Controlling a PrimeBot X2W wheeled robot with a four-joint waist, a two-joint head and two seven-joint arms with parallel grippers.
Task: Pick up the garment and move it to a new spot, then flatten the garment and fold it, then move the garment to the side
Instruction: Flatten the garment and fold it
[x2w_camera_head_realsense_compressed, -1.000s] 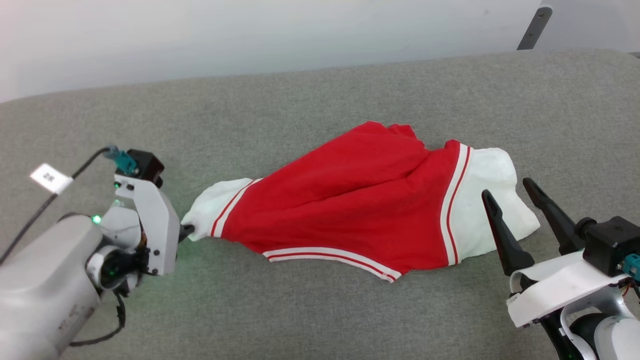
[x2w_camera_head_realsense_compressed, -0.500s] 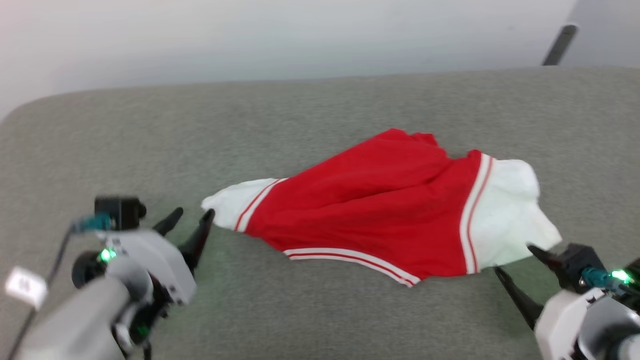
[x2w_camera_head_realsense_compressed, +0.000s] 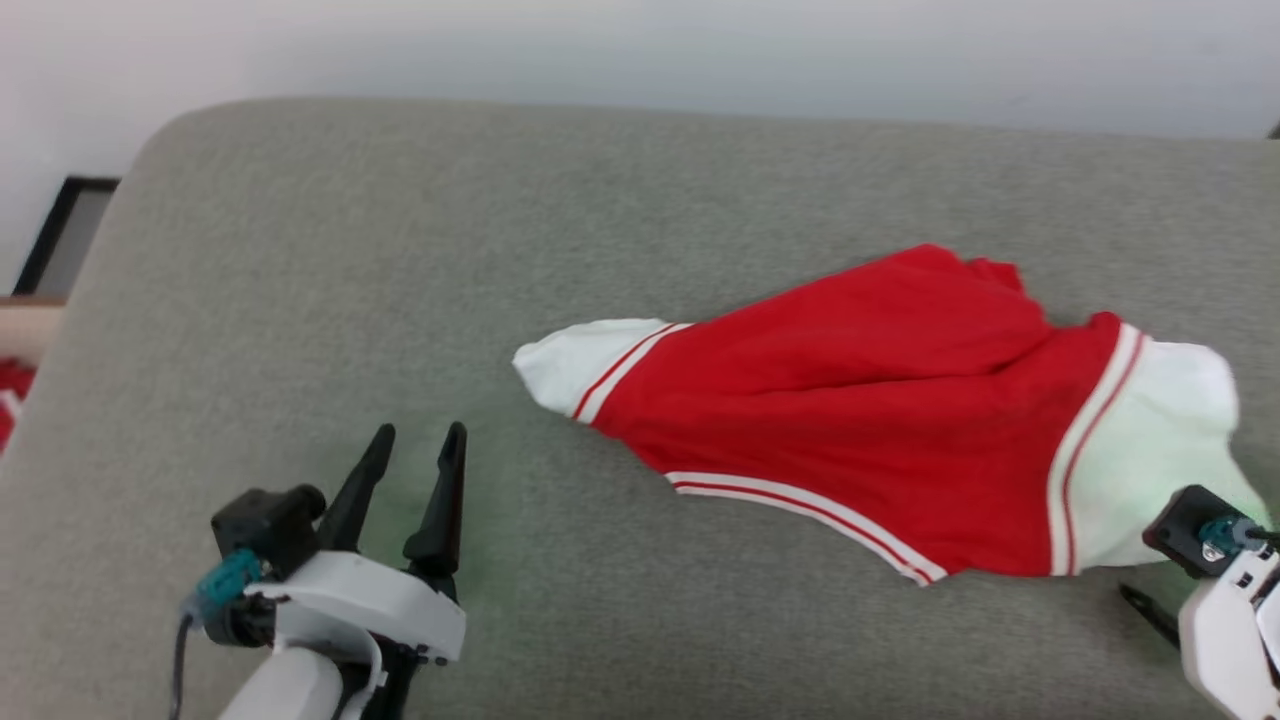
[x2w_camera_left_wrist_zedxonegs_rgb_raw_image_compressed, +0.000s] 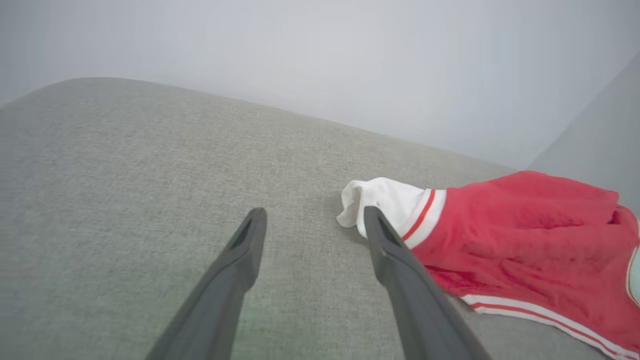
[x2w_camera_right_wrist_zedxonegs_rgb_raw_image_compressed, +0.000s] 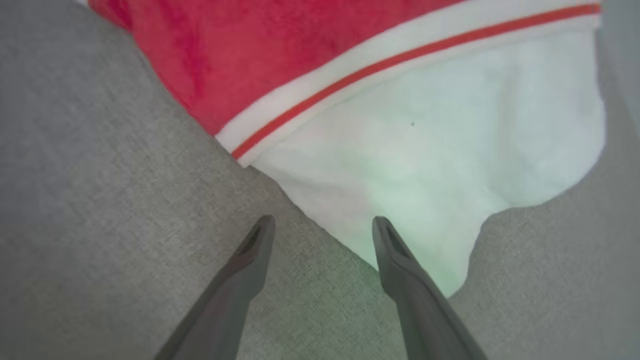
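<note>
So, what do we see closest to us?

— We see our left gripper (x2w_camera_head_realsense_compressed: 420, 432) low on our left. Its two dark fingers are spread apart, and nothing is between them. It sits over the bare grey cushion (x2w_camera_head_realsense_compressed: 300, 300).

— And our right gripper (x2w_camera_right_wrist_zedxonegs_rgb_raw_image_compressed: 324, 221)?

— Its fingers are spread wide too, and it holds nothing. In its wrist view, one finger tip lies over the edge of the white lining (x2w_camera_right_wrist_zedxonegs_rgb_raw_image_compressed: 425, 165). We cannot tell if it touches the cloth.

— Where is the garment (x2w_camera_head_realsense_compressed: 850, 400)?

— It lies spread out on the cushion, a bit past both grippers and more to our right. It is bright red with thin white stripes along its edges. One small white end points toward our left gripper, near it but apart. The other, bigger white end is just beside our right gripper.

— What do we see farther back?

— We see more grey cushion, with a round corner at the far left. Behind it stands a pale wall (x2w_camera_head_realsense_compressed: 640, 50).
</note>
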